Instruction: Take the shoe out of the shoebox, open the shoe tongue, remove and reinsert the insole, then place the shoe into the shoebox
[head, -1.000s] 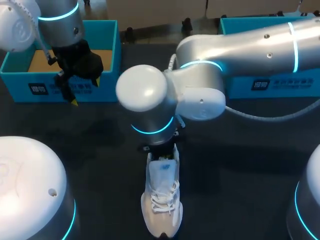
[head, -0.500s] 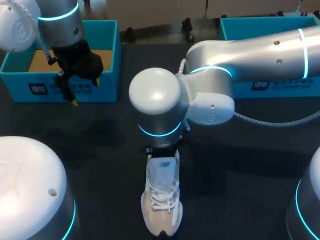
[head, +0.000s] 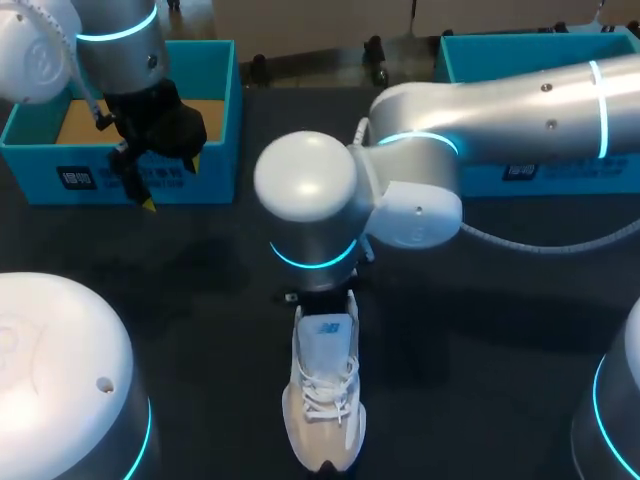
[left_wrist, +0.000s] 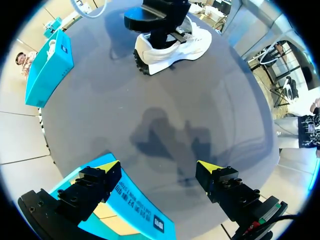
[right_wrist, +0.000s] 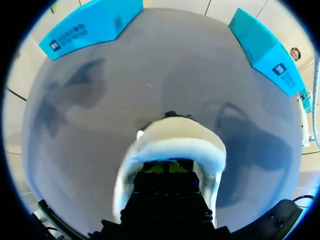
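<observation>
At the middle of the tabletop (head: 200, 270) the white shoe (head: 323, 400) stands on its sole, out of both boxes, toe toward the robot. The right arm (head: 480, 100) comes in over its heel end. In the right wrist view the right claw (right_wrist: 167, 169) is sunk in the shoe's mouth, with the padded collar (right_wrist: 172, 147) ringing it. It is clenched shut, but whether on something in there I cannot tell. The left claw (left_wrist: 158, 166) hangs released and empty over the front wall of the left shoebox (head: 215, 110), well apart from the shoe. The other shoebox (head: 520, 165) sits behind the right arm.

With the shoe out and the tongue (head: 325, 340) standing up, the work looks to be at the insole stage. The next move probably calls for a firm pinch on the insole's heel edge, then a lift up and back. The shoe is light and nothing holds it down, so it may ride up with the pull. The left claw could steady the toe.
</observation>
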